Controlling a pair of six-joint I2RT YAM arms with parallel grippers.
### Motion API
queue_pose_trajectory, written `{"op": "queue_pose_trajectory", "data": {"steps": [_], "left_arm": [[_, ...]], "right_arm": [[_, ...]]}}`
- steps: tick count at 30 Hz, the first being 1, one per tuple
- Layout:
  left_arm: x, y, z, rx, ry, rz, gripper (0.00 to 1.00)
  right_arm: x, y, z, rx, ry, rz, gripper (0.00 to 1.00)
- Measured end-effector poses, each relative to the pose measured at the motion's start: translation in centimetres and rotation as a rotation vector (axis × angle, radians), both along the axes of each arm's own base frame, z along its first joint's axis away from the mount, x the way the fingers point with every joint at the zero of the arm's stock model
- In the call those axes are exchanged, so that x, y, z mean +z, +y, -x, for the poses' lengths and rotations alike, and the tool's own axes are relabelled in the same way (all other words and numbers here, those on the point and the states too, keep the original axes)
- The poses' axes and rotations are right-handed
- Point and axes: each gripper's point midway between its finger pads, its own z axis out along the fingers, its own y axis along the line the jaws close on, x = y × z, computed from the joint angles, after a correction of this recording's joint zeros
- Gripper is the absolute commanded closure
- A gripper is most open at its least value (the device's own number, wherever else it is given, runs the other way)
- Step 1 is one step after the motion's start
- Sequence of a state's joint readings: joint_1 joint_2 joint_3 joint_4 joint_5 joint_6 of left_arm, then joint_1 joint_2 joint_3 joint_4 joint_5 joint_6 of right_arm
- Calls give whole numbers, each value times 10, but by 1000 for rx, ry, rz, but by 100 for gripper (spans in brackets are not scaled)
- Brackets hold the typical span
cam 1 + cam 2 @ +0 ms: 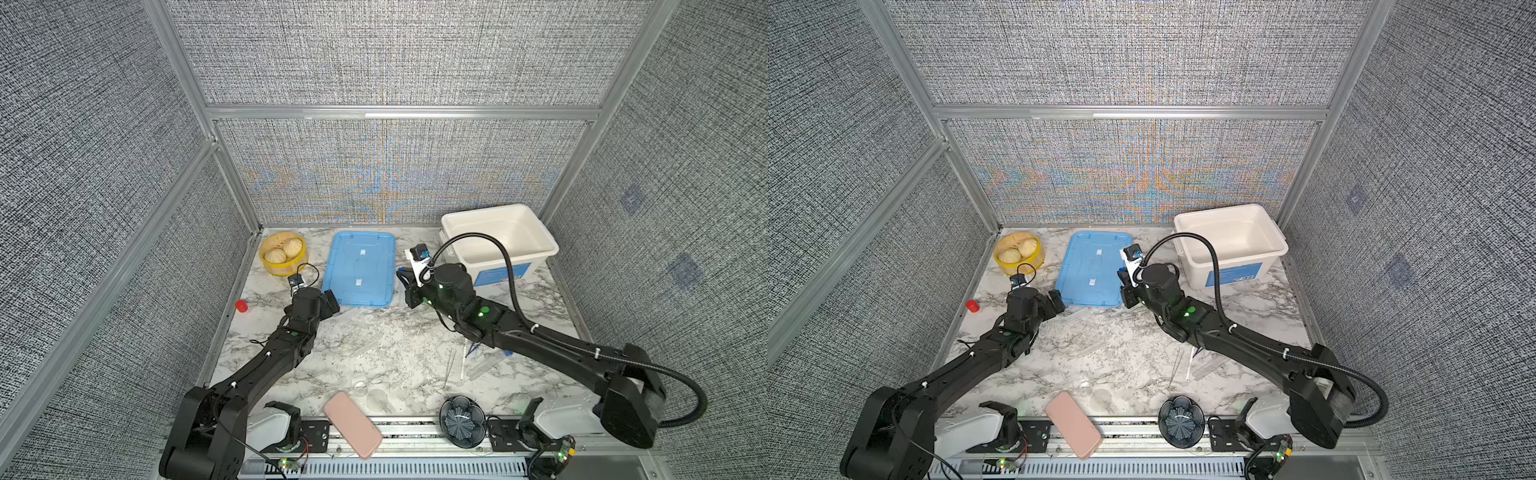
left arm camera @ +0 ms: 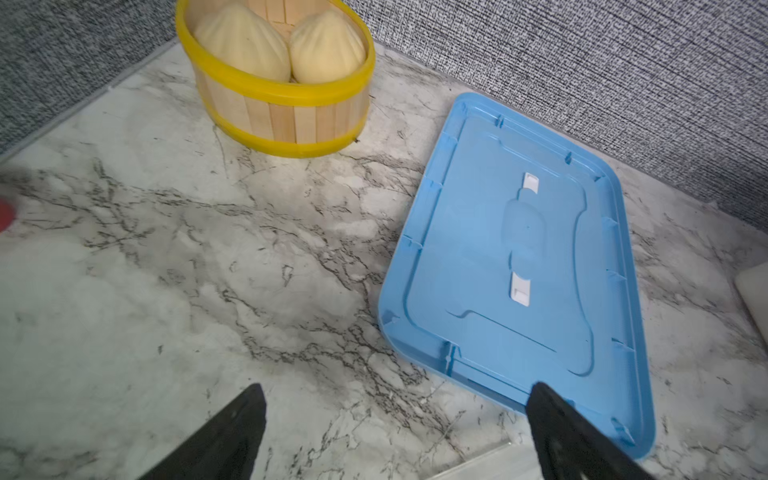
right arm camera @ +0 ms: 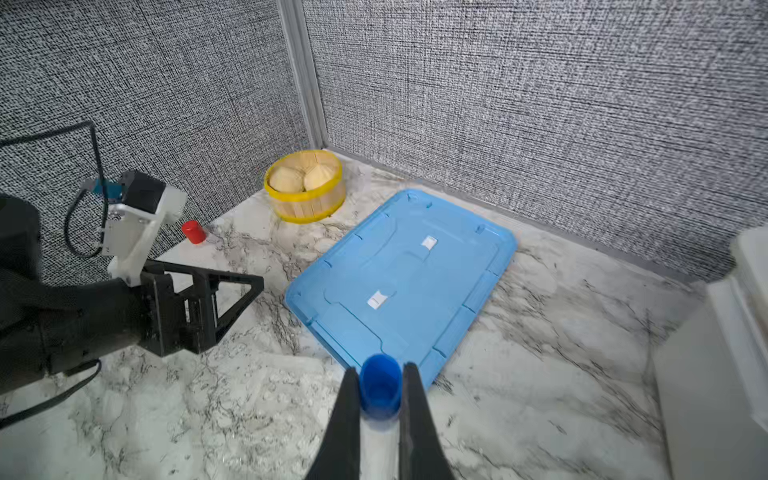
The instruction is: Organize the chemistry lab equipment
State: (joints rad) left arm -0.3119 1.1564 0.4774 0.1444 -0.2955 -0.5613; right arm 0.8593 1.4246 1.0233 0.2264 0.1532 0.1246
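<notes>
A slim clear tube with a blue cap (image 3: 380,388) is clamped between the fingers of my right gripper (image 3: 381,369), cap pointing up. In both top views that gripper (image 1: 405,284) (image 1: 1124,286) hangs above the table at the near right corner of the blue lid (image 1: 361,257). My left gripper (image 2: 397,388) (image 1: 330,303) is open and empty at the lid's near left corner. Lying under the right arm are dark blue tweezers (image 1: 471,349), thin silver tweezers (image 1: 450,368), a white stick (image 1: 462,361) and another clear tube (image 1: 484,365).
An empty white bin (image 1: 498,232) stands at the back right. A yellow-banded basket with buns (image 1: 282,253) is at the back left, and a red cup (image 1: 241,306) by the left wall. A pink phone (image 1: 352,424) and a dark flower-shaped bowl (image 1: 462,420) lie at the front edge.
</notes>
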Motion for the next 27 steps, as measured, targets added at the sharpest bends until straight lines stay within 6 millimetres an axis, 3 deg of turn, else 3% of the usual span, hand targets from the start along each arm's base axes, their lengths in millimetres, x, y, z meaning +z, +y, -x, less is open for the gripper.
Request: {"op": "queue_pose_trajectory", "data": {"steps": [7, 14, 19, 27], "left_arm": [[15, 14, 6, 60, -67, -21, 1], [10, 25, 10, 104, -77, -52, 1], [14, 38, 11, 182, -77, -82, 1], [13, 59, 25, 291, -75, -118, 1]], "right_arm": [[-19, 48, 9, 87, -64, -21, 90], [-15, 83, 8, 127, -115, -82, 90], [-10, 99, 8, 154, -115, -128, 90], [-27, 117, 6, 180, -83, -148, 90]]}}
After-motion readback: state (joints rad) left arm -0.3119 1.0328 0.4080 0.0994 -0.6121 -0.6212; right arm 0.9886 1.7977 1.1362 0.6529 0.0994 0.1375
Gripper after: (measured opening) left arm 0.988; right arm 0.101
